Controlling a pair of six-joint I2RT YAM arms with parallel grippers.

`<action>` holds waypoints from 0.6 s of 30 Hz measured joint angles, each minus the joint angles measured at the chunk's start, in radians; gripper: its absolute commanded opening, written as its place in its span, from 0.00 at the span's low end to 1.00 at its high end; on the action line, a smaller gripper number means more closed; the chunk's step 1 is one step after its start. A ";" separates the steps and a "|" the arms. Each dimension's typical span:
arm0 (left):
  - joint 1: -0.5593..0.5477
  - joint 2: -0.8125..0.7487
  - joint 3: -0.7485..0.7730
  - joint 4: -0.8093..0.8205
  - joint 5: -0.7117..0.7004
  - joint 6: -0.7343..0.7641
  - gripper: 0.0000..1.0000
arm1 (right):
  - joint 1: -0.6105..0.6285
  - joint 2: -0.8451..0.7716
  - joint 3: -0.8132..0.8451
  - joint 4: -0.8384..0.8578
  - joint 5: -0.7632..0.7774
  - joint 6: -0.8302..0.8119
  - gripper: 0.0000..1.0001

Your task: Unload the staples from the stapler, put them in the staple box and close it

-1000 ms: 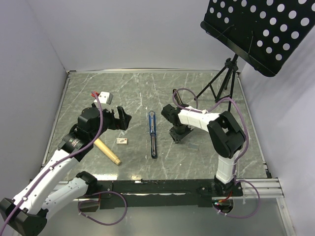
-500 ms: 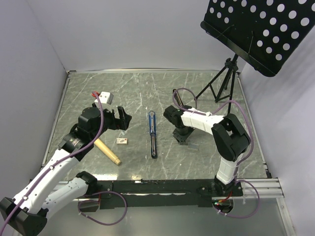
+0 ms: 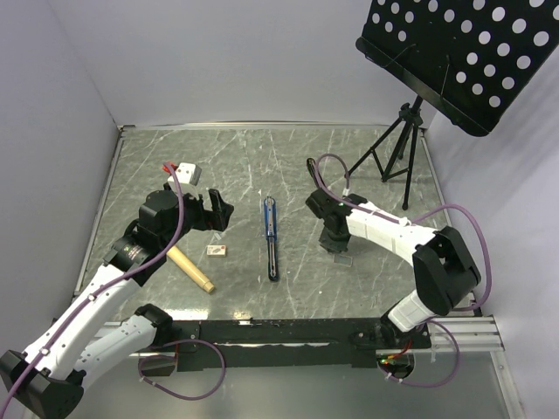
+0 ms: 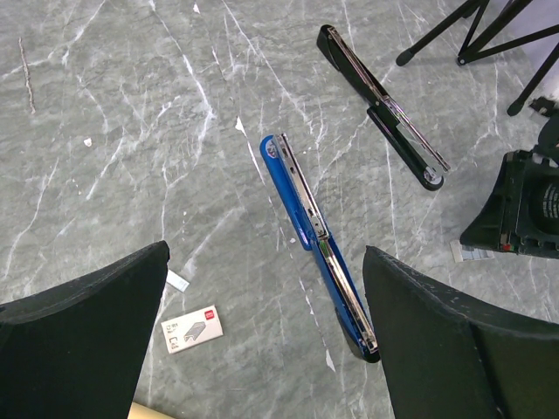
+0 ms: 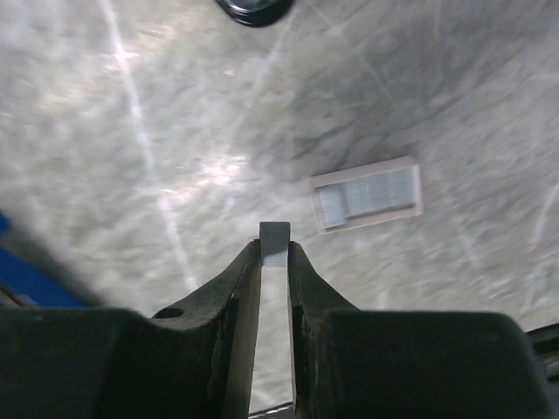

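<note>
From above, the stapler point(image 3: 271, 237) lies opened flat mid-table; the left gripper point(image 3: 220, 212) hangs to its left, jaws spread wide; the right gripper point(image 3: 334, 246) is down at the table on its right. Left wrist: the stapler, silver rail up, sits framed between those wide fingers; a black stapler point(image 4: 383, 105) lies beyond it. Right wrist: jaws pinched narrow on a thin grey strip point(image 5: 274, 242); a ribbed pale strip point(image 5: 367, 194) lies flat, farther from the stapler's blue edge.

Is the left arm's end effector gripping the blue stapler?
No, the left end effector is open to the left of the blue stapler, which lies on the table untouched.
</note>
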 measured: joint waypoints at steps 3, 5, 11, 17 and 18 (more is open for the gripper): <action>-0.002 0.000 0.000 0.000 0.000 0.000 0.97 | -0.026 -0.016 -0.058 0.031 -0.023 -0.083 0.13; -0.004 0.000 0.000 0.000 0.000 0.000 0.97 | -0.039 -0.019 -0.091 0.044 -0.035 -0.128 0.12; -0.005 0.002 0.000 0.000 0.000 0.000 0.97 | -0.067 -0.040 -0.151 0.077 -0.064 -0.227 0.12; -0.005 0.006 -0.001 0.000 0.000 0.000 0.97 | -0.098 -0.075 -0.184 0.118 -0.078 -0.283 0.12; -0.006 0.006 -0.001 0.000 0.000 0.000 0.97 | -0.104 -0.080 -0.187 0.122 -0.080 -0.291 0.11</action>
